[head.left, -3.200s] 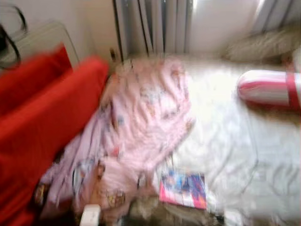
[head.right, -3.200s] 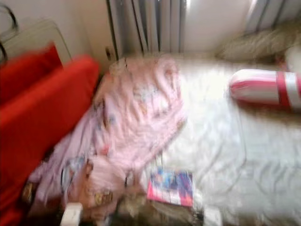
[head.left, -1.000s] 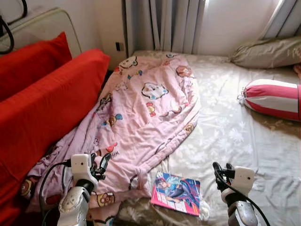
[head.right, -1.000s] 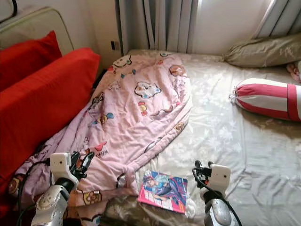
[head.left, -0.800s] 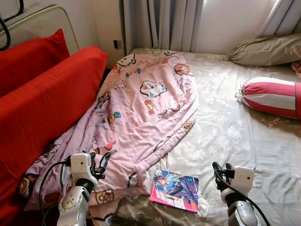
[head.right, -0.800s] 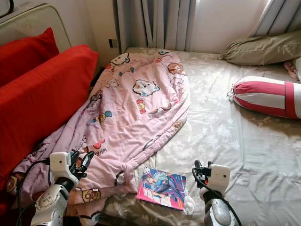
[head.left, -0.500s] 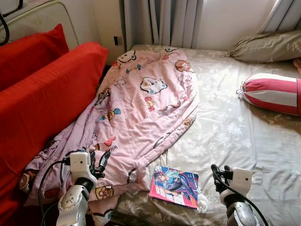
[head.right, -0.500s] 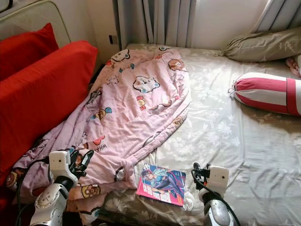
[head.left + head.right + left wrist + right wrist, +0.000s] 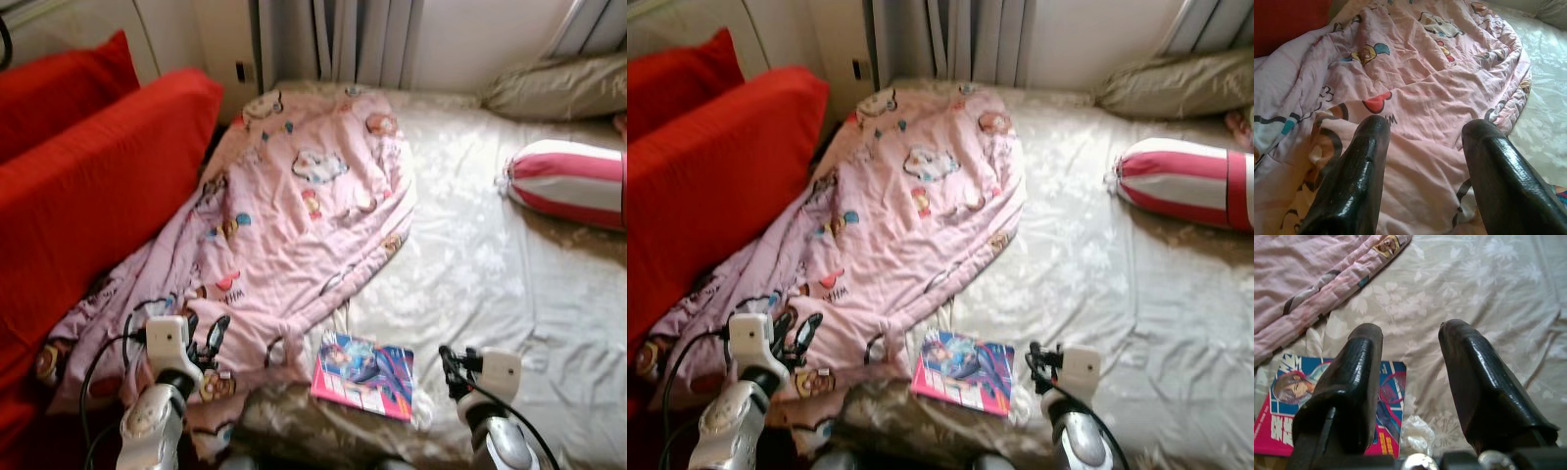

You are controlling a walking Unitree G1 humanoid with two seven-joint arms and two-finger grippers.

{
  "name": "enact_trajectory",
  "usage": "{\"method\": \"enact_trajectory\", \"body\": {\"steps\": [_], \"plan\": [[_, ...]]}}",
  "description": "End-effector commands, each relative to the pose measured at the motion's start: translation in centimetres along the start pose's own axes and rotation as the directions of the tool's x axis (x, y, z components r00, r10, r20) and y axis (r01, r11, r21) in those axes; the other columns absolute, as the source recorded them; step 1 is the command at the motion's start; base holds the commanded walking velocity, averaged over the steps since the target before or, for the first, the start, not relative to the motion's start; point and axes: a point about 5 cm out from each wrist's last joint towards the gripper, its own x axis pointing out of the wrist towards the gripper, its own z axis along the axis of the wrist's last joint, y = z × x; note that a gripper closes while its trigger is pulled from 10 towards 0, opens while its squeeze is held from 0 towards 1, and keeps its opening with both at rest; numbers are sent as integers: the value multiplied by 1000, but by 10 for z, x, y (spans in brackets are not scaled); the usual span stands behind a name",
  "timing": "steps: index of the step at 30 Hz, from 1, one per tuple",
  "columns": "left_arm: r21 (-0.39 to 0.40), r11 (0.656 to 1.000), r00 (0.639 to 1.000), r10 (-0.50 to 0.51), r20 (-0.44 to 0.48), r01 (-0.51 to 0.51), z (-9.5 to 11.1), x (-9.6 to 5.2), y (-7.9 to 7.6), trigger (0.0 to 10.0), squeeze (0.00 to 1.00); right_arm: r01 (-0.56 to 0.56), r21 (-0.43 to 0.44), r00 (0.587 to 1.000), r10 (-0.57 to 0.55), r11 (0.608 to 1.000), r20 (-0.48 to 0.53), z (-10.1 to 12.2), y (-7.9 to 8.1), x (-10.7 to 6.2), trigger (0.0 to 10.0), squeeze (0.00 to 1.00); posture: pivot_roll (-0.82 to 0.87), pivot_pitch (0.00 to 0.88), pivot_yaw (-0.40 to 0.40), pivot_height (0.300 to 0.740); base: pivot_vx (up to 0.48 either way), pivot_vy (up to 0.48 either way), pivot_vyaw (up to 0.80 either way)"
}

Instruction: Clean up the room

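A pink blanket (image 9: 294, 225) printed with cartoon animals lies crumpled across the left half of the bed (image 9: 509, 294), its left edge bunched against two red cushions (image 9: 88, 186). Just beside its lower hem, near the bed's front edge, a magazine (image 9: 364, 374) with a pink and blue illustrated cover lies flat; its cover lettering is too small to read. A small white crumpled scrap (image 9: 1415, 435) sits touching the magazine's corner. The left gripper (image 9: 1422, 142) hovers above the blanket's lower part, fingers spread wide and holding nothing. The right gripper (image 9: 1408, 345) hangs over the bare sheet just beside the magazine, also wide apart and empty. The bed's right half is open sheet, reaching to a red-and-white striped bolster (image 9: 573, 184) and a beige pillow (image 9: 558, 88) by the curtains (image 9: 338, 39).
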Motion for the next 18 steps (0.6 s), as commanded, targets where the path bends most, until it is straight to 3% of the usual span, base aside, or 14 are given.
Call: {"method": "enact_trajectory", "body": {"steps": [1, 18], "plan": [[-11, 1000, 999, -2, -32, 2, -7, -5, 0, 10000, 0, 17, 7, 1000, -17, 1000, -17, -5, -7, -4, 10000, 0, 16, 124, -19, 632, 0, 0, 0], [-29, 1000, 999, -10, -45, 9, -9, -5, -5, 10000, 0, -5, 14, 999, 6, 1000, -53, -13, -7, -2, 10000, 0, 18, 127, -24, 632, 0, 0, 0]]}}
